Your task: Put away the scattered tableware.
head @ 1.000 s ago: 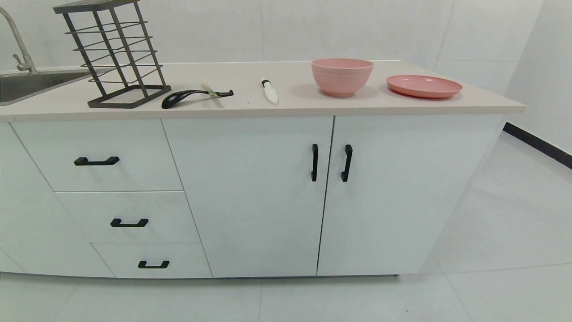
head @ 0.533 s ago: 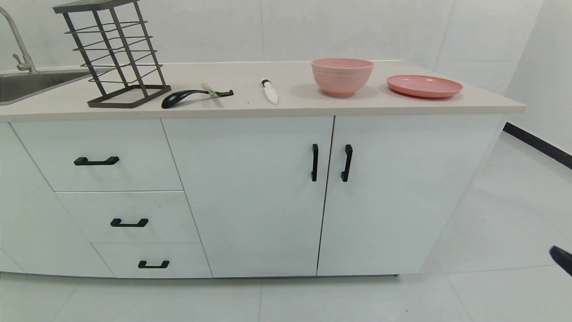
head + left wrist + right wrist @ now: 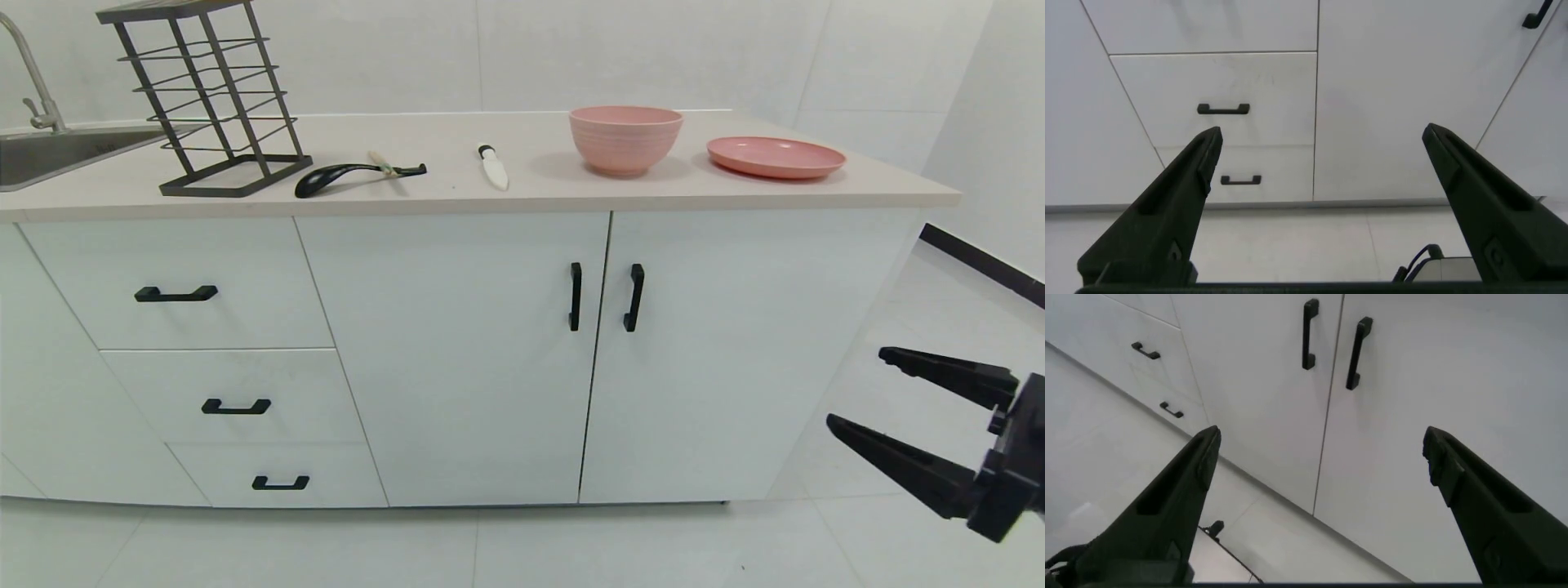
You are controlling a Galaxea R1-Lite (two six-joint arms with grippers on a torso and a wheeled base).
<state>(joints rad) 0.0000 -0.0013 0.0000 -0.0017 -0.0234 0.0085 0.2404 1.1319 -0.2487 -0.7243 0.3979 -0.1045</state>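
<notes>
As the R arm swings in, the right gripper (image 3: 856, 387) now shows low at the R edge of head view, where there was bare floor a sec ago. Its jaws are spread wide, holding nothing. Left gripper (image 3: 1321, 132) likewise spread and empty, low before the drawers (image 3: 1257, 82). Reads as approach only; nothing picked yet.

Cabinet doors (image 3: 457, 351) shut. On countertop (image 3: 457, 194), L to R:
- black spoon (image 3: 326, 173), w/ a thin tan stick (image 3: 382, 163) across its handle (chopsticks? too small to tell)
- white knife (image 3: 493, 169)
- pink bowl (image 3: 625, 139), upright
- pink plate (image 3: 775, 157), flat, near the bowl, not touching

All lie loose. Wire rack (image 3: 214, 98) stands far L by the sink (image 3: 49, 155).
</notes>
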